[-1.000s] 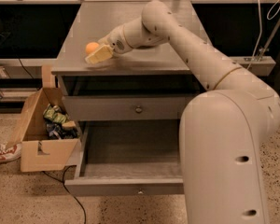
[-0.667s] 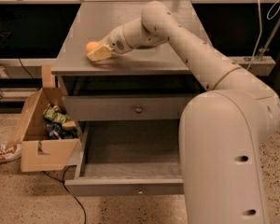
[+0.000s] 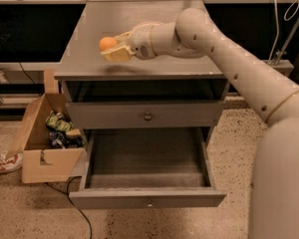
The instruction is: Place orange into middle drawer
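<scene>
At the right of the view, the robot's pale body fills the lower corner, and its arm [image 3: 229,59] rises from there and reaches up and leftward across the scene. The arm is nearly straight past the elbow, with the wrist section lying almost level over the table [image 3: 139,19].

The table is a grey cabinet with a flat top. Below the top, the upper drawer front [image 3: 114,114], with a dark round knob, is closed. Beneath it, the middle drawer [image 3: 144,158] is pulled well out toward the camera, its small pale knob showing at the centre of the front.

A cardboard box [image 3: 40,158] stands open on the floor, just beside the table's left side, holding mixed items. A shoe [image 3: 2,162] shows at the left edge.

The claw [image 3: 113,49] points left over the table's front left area and is clenched around the orange [image 3: 107,43]. The orange sits between the fingers, above the tabletop, well apart from the middle drawer. A shadow lies on the surface under it.
</scene>
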`<state>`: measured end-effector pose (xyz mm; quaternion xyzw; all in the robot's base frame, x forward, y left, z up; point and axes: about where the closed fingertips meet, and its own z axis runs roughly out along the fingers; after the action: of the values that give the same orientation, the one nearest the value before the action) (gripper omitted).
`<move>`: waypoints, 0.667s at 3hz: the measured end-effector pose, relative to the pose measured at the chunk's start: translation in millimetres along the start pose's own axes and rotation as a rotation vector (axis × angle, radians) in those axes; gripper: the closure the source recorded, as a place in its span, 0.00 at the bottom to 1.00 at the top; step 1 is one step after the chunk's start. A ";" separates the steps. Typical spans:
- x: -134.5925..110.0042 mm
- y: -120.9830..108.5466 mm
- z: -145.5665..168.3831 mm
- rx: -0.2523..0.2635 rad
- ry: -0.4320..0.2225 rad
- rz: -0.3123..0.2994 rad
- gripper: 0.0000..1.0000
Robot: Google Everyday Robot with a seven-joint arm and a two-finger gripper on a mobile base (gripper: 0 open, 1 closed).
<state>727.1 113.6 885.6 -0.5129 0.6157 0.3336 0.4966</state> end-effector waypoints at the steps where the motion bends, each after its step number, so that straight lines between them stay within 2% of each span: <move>1: -3.0 33.4 -52.1 0.031 0.011 -0.034 1.00; 2: 19.9 50.5 -62.5 0.021 0.049 -0.013 1.00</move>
<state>662.0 62.8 879.3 -0.5195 0.6278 0.3113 0.4889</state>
